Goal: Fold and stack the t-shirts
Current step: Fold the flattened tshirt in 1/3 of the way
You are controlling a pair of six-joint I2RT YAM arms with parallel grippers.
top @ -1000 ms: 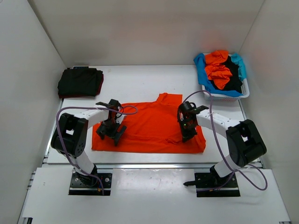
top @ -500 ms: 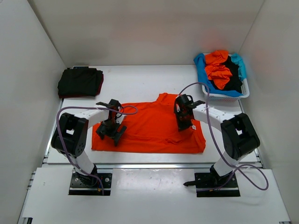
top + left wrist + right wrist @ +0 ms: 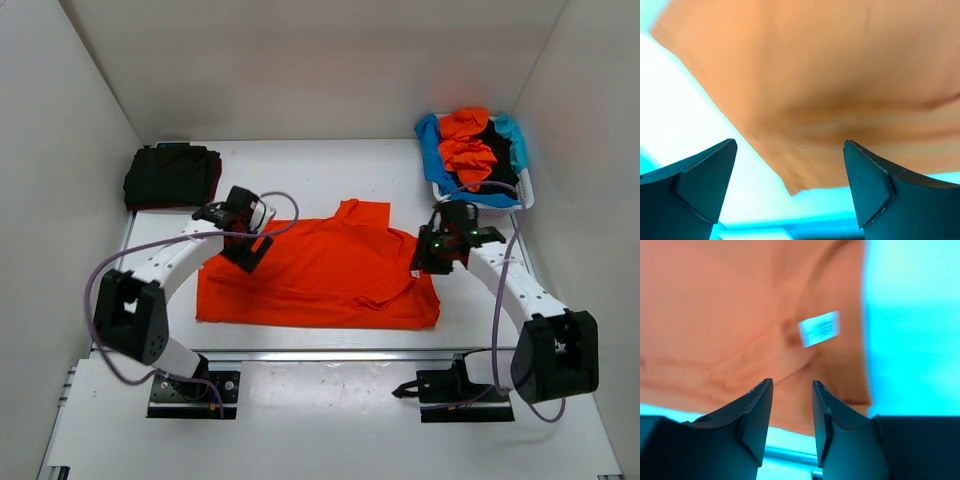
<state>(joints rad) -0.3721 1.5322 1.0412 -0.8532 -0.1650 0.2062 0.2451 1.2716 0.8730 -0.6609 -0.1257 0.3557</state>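
The orange shirt (image 3: 320, 285) lies flat on the table (image 3: 300, 170), collar toward 3, long axis 9 to 3. My left gripper (image 3: 790, 145) hangs wide over its 10 o'clock corner. My right gripper (image 3: 792, 382), narrowly parted and empty, is over its 3 o'clock edge.

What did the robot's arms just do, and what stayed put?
The left gripper moved away from the robot to the far left part of the orange t-shirt, jaws wide open. The right gripper swung out to the shirt's right edge; its jaws, shut before, parted and hold nothing. The shirt stays spread out. The black folded pile and the basket did not move.
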